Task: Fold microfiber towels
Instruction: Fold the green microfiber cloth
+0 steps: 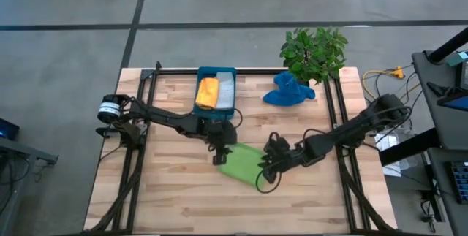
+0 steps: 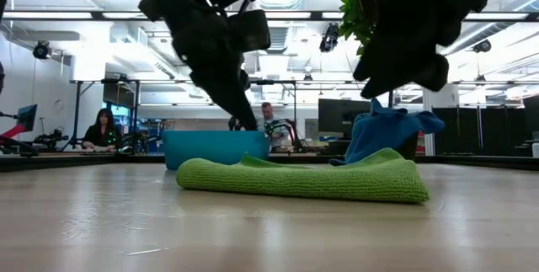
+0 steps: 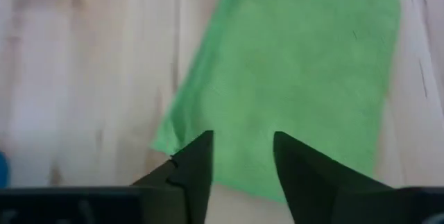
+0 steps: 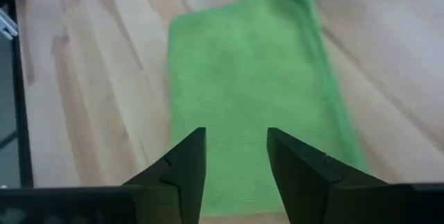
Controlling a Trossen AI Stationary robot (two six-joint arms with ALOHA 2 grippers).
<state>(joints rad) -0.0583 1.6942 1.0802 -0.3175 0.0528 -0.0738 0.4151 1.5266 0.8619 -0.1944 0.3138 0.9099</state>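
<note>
A lime green towel (image 1: 241, 163) lies folded flat on the wooden table near its middle, also seen in the low view (image 2: 303, 179). My left gripper (image 3: 243, 141) stands open over the towel's left end (image 3: 291, 71), its fingers clear of the cloth. My right gripper (image 4: 236, 135) stands open over the towel's right end (image 4: 250, 78), higher up and touching nothing. A blue towel (image 1: 289, 90) sits crumpled at the far right. An orange towel (image 1: 207, 92) and a grey towel (image 1: 225, 90) lie folded in the teal tray (image 1: 216, 71).
A potted plant (image 1: 314, 50) stands at the table's far right corner, just behind the blue towel. Black frame rails (image 1: 135, 155) run along the table's left, right and far edges. Bare wood lies in front of the green towel. People sit in the room beyond.
</note>
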